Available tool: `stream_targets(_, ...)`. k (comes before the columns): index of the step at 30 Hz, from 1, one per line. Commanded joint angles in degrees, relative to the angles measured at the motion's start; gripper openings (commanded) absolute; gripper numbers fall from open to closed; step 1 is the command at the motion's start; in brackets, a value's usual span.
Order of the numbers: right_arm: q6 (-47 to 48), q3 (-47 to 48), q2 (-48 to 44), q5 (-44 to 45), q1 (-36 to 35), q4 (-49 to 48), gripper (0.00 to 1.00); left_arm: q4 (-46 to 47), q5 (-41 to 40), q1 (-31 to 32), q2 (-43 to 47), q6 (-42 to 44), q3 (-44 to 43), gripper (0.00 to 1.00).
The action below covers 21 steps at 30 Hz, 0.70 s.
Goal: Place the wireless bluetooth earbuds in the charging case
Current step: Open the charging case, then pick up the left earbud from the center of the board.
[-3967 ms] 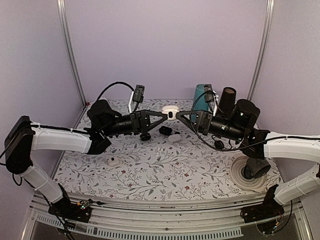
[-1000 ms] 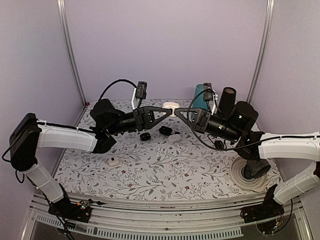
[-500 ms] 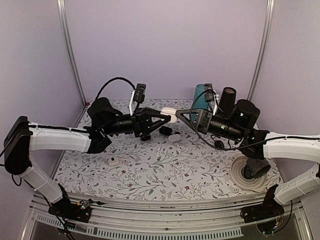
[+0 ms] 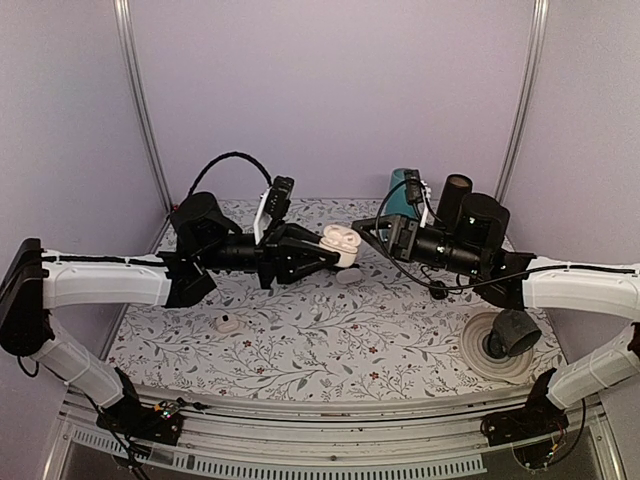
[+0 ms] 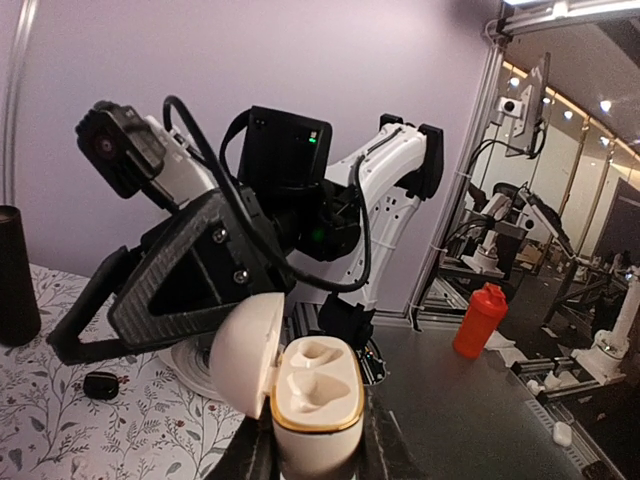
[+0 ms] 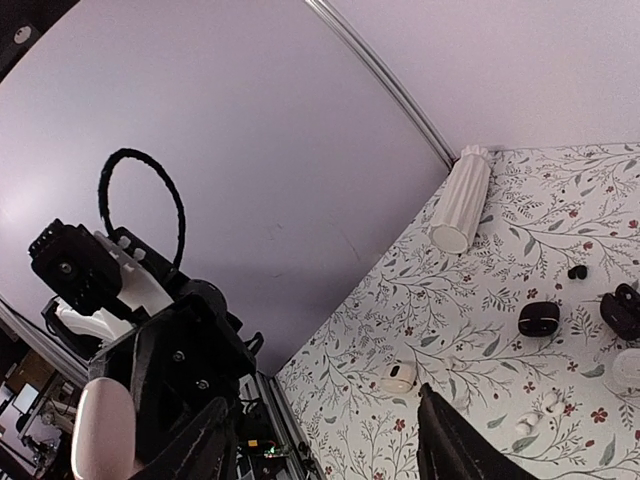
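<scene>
**Robotics laboratory, enclosed work cell.** Two white-and-black robot arms, left (image 4: 100, 280) and right (image 4: 580, 285), are bolted to a metal rail (image 4: 330, 415) along the near edge of a table (image 4: 330, 350) with a floral cover. Plain lilac walls (image 4: 330, 90) and aluminium posts (image 4: 138, 110) close in the far edge and both sides. Exposed black cable (image 4: 225, 165) loops over the left arm. Beyond the cell, the left wrist view shows a dark bench (image 5: 480, 410) bearing a red bottle (image 5: 478, 320), further white robot arms (image 5: 618, 320) at other stations, and ceiling spotlights (image 5: 605, 105).
</scene>
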<state>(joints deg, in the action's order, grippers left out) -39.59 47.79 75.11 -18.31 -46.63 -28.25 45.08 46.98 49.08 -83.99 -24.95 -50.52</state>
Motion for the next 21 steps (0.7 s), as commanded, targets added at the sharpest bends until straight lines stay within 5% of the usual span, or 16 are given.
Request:
stream_targets(1, 0.98, 2.06, 0.37, 0.79, 0.15, 2.69, 0.64, -2.0, -0.28, 0.52, 1.57, 3.31, -1.07, 0.0)
stream_targets(12, 2.86, 3.41, -1.7, 6.2, 2.67, 15.13, 1.0, -3.15, -9.7, -0.59, 4.41, 3.92, 1.56, 0.0)
stream_targets(21, 6.16, 10.97, 8.46, 22.26, 3.69, 40.28, 0.99, -3.4, -13.04, -2.05, 6.5, 3.36, 3.15, 0.0)
